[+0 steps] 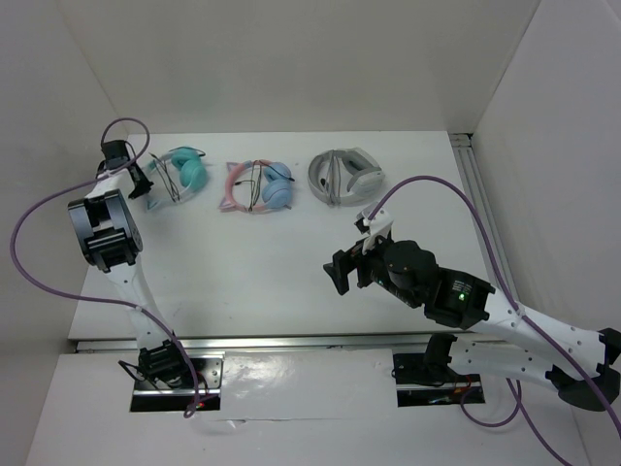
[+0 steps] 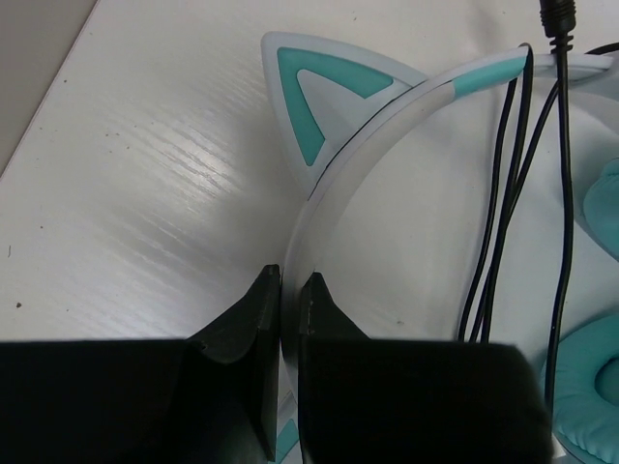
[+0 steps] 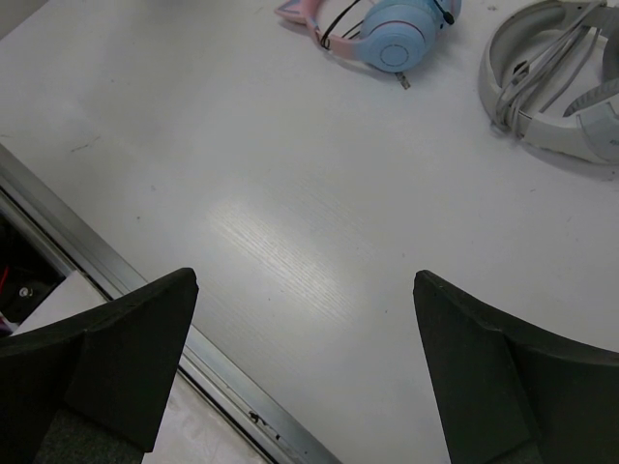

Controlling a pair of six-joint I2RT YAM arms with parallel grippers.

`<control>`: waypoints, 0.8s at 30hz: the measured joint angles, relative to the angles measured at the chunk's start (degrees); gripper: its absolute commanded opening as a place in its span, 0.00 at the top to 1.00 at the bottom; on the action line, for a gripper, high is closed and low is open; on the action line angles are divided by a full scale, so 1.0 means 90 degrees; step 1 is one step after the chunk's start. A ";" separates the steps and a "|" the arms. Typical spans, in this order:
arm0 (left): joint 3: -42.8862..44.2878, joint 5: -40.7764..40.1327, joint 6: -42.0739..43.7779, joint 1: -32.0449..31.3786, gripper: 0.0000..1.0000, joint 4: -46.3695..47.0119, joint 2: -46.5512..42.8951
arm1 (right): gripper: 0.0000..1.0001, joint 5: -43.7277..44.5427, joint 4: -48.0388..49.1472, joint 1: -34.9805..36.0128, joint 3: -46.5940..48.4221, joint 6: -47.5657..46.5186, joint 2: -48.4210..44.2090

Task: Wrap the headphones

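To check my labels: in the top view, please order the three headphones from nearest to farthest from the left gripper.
1. Teal cat-ear headphones, far left, pinched in the left gripper.
2. Pink-and-blue headphones, in the middle.
3. Grey-and-white headphones, right end.

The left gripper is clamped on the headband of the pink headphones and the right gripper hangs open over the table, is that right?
No, the colour is wrong: the left gripper is clamped on the headband of the teal headphones, as the left wrist view shows. The rest holds.
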 measured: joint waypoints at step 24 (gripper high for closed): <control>-0.0831 0.0702 -0.1105 0.0070 0.00 0.0022 -0.1659 | 0.00 -0.0180 0.0019 0.0058 0.0000 -0.0046 -0.0015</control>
